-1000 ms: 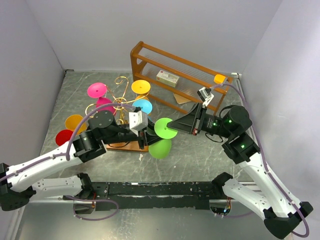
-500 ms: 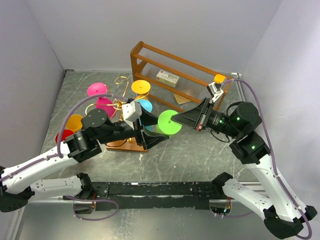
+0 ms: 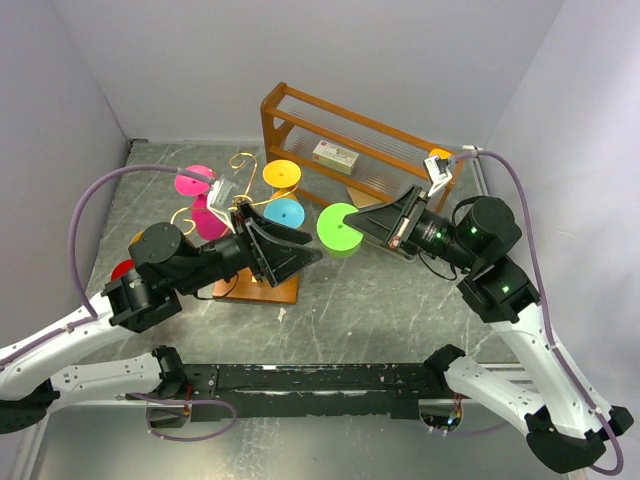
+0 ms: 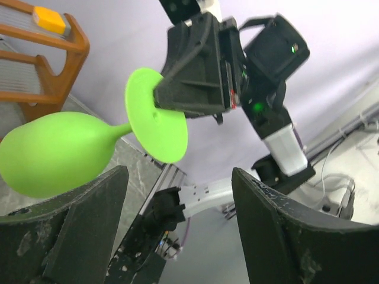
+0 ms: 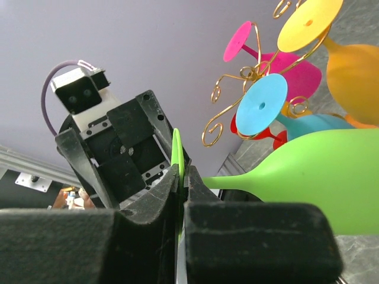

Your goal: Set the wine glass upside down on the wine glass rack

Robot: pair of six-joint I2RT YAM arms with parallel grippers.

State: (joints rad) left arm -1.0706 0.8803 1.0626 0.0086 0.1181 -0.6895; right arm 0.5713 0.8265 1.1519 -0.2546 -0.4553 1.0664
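Since a second ago your left gripper (image 3: 308,262) has let go of the wine glass (image 4: 53,154) and drawn back, fingers now spread wide. Your right gripper (image 5: 177,177) is clamped shut on the rim of the glass's green foot, holding it upside down in the air just right of the rack (image 3: 243,205), where other coloured glasses (image 3: 284,212) hang
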